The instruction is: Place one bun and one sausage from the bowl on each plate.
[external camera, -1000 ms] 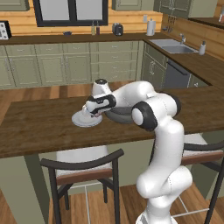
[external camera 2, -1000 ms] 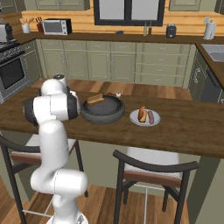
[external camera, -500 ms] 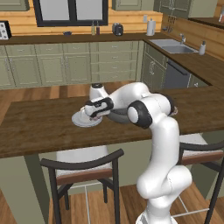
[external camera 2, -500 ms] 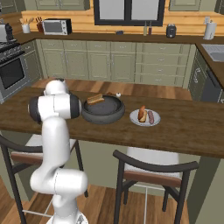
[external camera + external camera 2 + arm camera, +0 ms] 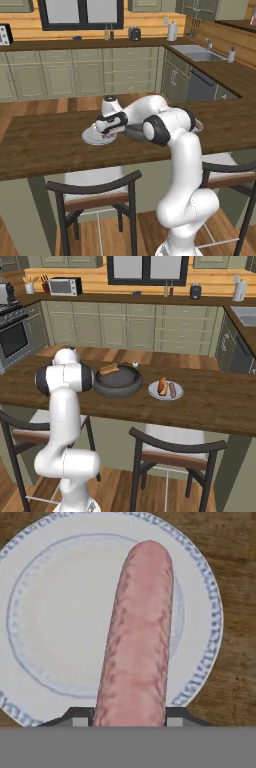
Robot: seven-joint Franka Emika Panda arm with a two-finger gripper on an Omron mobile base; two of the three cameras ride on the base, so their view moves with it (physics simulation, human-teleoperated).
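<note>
Near plate [image 5: 95,136] on the worktop [image 5: 40,145], claw [image 5: 129,716] above it, closed on the sausage [image 5: 137,637]. Risk: an off-centre drop rolls it over the rim. Bowl [image 5: 118,382] still holds a bun [image 5: 108,369]; far plate [image 5: 165,391] looks filled.

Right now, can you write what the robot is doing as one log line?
gripper: shut on sausage | over near plate, otherwise bare | far plate: bun and sausage | bowl: one bun
</note>
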